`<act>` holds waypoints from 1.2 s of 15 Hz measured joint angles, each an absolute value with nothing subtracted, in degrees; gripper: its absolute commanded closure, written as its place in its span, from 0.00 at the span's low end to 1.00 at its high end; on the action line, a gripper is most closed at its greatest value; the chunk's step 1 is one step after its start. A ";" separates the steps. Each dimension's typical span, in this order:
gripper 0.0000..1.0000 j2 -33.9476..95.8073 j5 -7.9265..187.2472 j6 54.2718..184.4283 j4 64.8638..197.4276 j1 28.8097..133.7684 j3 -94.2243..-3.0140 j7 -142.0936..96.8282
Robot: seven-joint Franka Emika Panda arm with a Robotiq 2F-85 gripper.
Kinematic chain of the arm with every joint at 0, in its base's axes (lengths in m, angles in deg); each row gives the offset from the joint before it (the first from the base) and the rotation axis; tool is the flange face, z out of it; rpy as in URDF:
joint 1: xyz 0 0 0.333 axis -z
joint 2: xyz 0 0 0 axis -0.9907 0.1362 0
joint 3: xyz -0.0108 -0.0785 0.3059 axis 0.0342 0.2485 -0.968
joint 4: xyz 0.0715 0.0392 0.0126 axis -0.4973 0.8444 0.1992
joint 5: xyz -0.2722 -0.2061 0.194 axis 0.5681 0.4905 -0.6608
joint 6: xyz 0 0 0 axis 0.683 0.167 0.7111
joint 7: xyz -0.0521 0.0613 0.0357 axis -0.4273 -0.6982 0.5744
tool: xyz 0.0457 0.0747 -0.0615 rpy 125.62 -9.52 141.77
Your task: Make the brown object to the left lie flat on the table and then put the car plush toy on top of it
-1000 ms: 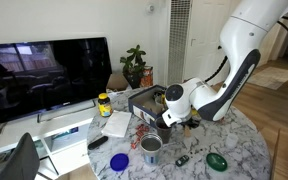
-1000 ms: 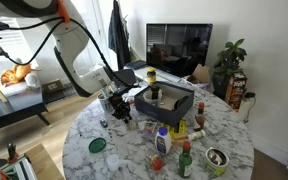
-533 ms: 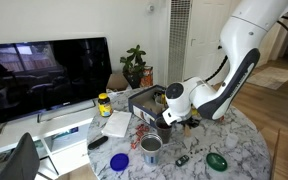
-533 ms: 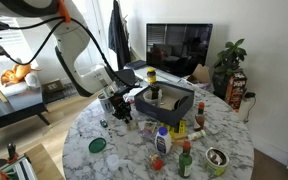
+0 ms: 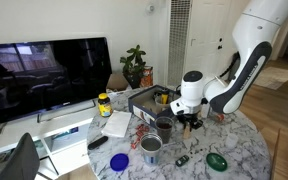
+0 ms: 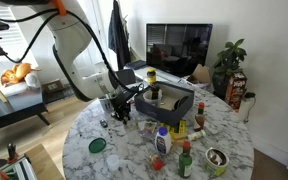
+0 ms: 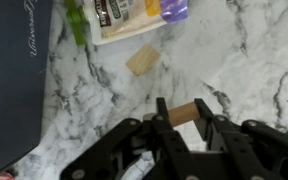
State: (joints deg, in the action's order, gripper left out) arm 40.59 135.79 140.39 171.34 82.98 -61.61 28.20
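In the wrist view a small brown cylinder (image 7: 184, 112) lies crosswise between my gripper's (image 7: 181, 115) two black fingers, just over the marble table (image 7: 254, 60); both fingers touch its ends. A second small tan block (image 7: 142, 60) lies flat on the marble farther ahead. The gripper hangs low over the table in both exterior views (image 5: 189, 122) (image 6: 121, 108). A pale crumpled thing (image 7: 136, 170) shows under the gripper body; I cannot tell whether it is the car plush toy.
A black box (image 6: 166, 101) (image 5: 142, 100) stands mid-table beside the gripper. Bottles (image 6: 162, 140), a metal cup (image 5: 150, 148), a blue lid (image 5: 121, 160) and a green lid (image 5: 216, 160) (image 6: 97, 145) crowd the near side. A snack packet (image 7: 134, 15) lies ahead.
The gripper has turned a little over the marble, almost on the spot; it stays beside the black box.
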 measured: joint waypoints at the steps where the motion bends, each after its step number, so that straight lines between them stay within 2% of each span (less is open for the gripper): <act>1: 0.92 40.06 135.49 143.12 172.85 83.64 -61.40 28.19; 10: 0.92 37.16 127.93 156.18 182.69 85.76 -60.69 25.21; 11: 0.90 37.13 127.93 156.86 183.04 85.65 -60.24 23.41; 12: 0.80 37.08 127.93 157.44 183.36 85.35 -59.74 21.38; 13: 0.43 37.00 127.94 157.79 183.62 84.88 -59.21 19.49; 14: 0.42 36.89 127.94 157.92 183.79 84.32 -58.68 17.74; 15: 0.36 36.83 127.94 157.92 183.91 83.75 -58.21 16.15; 18: 0.14 37.18 128.03 156.99 184.72 82.37 -56.50 13.52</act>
State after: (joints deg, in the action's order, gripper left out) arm 37.18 128.03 156.99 184.72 82.37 -56.50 13.52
